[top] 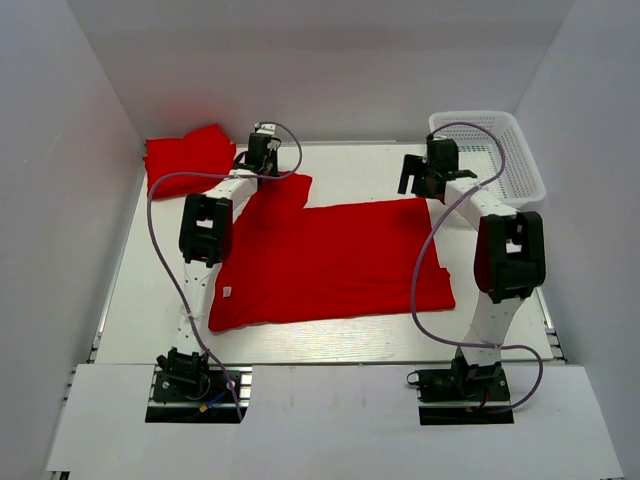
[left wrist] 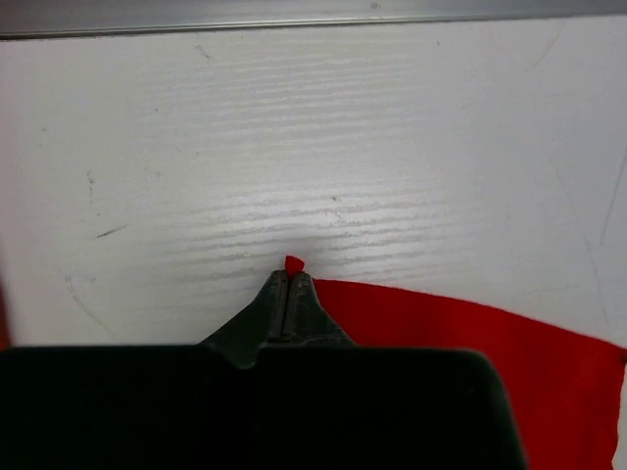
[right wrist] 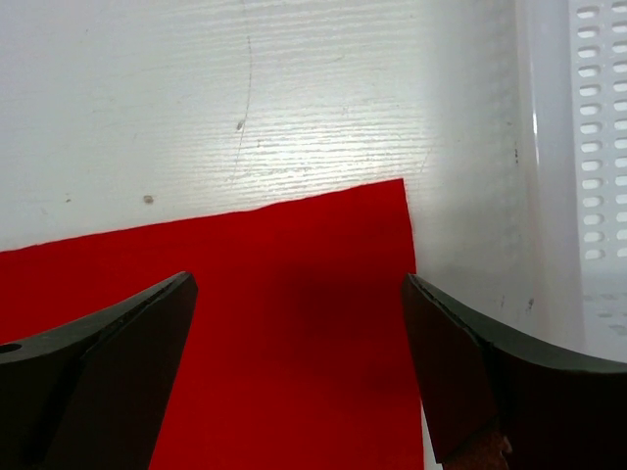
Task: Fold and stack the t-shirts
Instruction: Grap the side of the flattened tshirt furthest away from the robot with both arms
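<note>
A red t-shirt lies spread on the white table, its white neck label near the left edge. My left gripper is at the shirt's far left sleeve; in the left wrist view it is shut on a tip of the red cloth. My right gripper is open above the shirt's far right corner; in the right wrist view its fingers straddle that corner. A second red t-shirt lies folded at the far left.
A white mesh basket stands at the far right, its wall close beside my right gripper. White walls enclose the table on three sides. The table's near edge runs in front of the arm bases.
</note>
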Controlling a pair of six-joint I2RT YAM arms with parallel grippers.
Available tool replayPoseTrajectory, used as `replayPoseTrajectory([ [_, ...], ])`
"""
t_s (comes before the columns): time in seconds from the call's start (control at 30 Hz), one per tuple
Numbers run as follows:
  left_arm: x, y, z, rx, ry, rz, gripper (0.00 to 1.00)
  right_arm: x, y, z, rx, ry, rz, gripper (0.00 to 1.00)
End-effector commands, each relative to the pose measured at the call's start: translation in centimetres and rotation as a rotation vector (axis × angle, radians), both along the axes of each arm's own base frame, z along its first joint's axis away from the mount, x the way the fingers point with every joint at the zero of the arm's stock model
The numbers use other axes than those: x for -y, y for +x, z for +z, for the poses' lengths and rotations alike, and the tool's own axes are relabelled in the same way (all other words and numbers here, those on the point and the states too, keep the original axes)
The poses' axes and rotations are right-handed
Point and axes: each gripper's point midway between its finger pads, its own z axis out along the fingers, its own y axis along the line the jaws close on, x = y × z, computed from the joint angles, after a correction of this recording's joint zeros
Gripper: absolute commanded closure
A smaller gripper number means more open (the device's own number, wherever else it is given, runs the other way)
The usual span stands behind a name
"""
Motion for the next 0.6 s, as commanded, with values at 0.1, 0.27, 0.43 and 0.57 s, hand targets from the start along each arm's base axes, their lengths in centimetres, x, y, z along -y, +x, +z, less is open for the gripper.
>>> replayPoseTrajectory([
  [0.1, -0.5, -2.1, 1.6, -0.008, 0.072, -0.047, 1.0, -0.3, 2.4, 0.1, -0.011, 0.009, -0.052, 0.1],
  [0.27, -1.0, -2.3, 2.4, 0.023, 0.078, -0.028, 1.0, -0.3, 3.5, -1.9, -0.037, 0.039, -0.132, 0.1],
  [0.43, -1.1, -2.3, 3.5, 0.042, 0.064, -0.008, 1.0, 0.7, 3.8, -3.4, -0.058, 0.005, -0.227, 0.1],
  [0.57, -1.0, -2.7, 3.2, 0.031, 0.053, -0.01, 1.0, 1.8, 3.1, -4.9, -0.082, -0.045, -0.286, 0.1],
])
